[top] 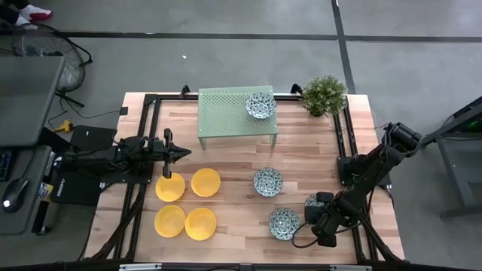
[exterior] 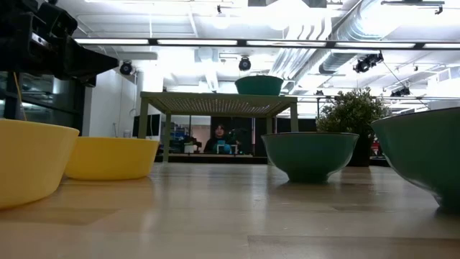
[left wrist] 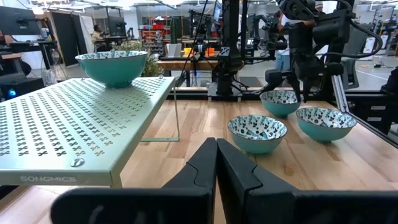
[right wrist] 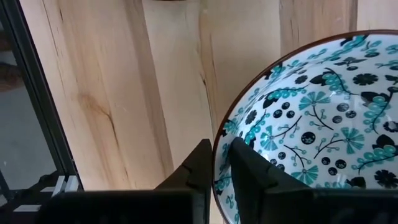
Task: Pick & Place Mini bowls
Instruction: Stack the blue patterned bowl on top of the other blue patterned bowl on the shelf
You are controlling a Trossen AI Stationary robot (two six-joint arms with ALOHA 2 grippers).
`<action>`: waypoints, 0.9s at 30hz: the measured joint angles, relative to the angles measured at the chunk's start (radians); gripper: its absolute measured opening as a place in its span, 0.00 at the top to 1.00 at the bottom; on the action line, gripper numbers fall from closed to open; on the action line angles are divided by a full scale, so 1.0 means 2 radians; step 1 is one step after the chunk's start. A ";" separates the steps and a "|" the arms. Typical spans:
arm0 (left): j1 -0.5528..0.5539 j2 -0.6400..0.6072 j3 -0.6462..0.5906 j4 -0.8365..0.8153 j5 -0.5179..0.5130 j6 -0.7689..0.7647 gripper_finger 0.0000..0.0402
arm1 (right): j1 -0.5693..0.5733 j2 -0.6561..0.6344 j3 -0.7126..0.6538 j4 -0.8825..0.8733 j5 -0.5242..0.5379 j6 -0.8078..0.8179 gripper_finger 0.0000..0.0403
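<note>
Right gripper (right wrist: 214, 171) fingers straddling rim of patterned bowl (right wrist: 311, 118) at table's near-right corner, one finger inside, one outside, gap narrow, nipped on the wall. Judged rigid, glazed, slippery and chip-prone, fairly light: rim pinch is the sensible hold, kept level. Left gripper (top: 181, 153) closed and empty, waiting above yellow bowls (top: 186, 203); one patterned bowl already on rack (top: 226, 113).

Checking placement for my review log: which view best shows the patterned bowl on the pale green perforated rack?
The high view: it shows the patterned bowl whole, at the rack's corner nearest the plant. The left wrist view shows the bowl upright from the side on the rack. The low view shows only its upper part above the rack top. The right wrist view misses it.
</note>
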 joint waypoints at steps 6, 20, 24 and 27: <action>0.000 0.000 0.000 0.000 0.000 0.000 0.98 | 0.000 0.001 0.016 -0.036 0.012 0.000 0.94; 0.000 0.000 0.000 0.000 0.000 0.000 0.98 | 0.000 -0.004 0.059 -0.133 0.055 -0.023 1.00; 0.000 0.000 0.000 0.000 0.000 0.000 0.98 | 0.000 -0.007 0.059 -0.136 0.056 -0.023 1.00; 0.000 0.000 0.000 0.000 0.000 0.000 0.98 | 0.000 -0.008 0.056 -0.128 0.052 -0.023 1.00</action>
